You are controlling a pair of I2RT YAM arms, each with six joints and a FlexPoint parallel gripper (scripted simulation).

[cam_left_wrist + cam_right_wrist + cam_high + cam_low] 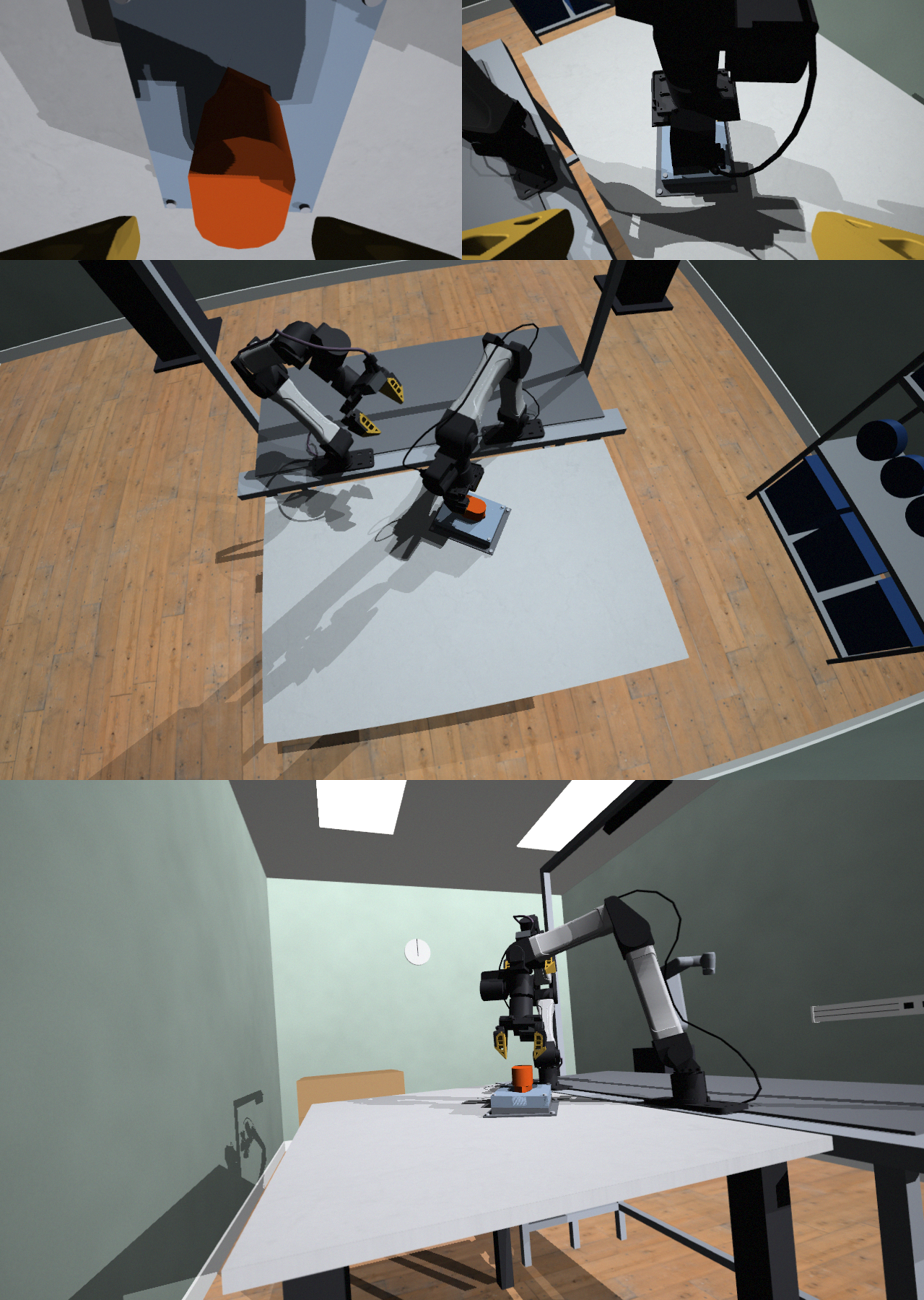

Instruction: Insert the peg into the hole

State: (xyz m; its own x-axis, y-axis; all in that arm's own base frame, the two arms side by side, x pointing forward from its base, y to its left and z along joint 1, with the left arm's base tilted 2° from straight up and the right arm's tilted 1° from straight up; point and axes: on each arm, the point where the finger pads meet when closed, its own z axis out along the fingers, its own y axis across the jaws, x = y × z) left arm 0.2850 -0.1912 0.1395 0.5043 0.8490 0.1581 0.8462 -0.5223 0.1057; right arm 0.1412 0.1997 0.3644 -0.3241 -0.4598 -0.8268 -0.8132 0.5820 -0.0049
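Orange peg below the left pincer.

Black-and-white arms, looping black cables.

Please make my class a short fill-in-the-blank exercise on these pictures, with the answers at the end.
The peg is coloured ____.
It stands upright on the blue ____.
The left gripper hangs ____ the peg, not touching it.
The fingers of the right gripper are coloured ____.

Missing words: orange; plate; above; yellow
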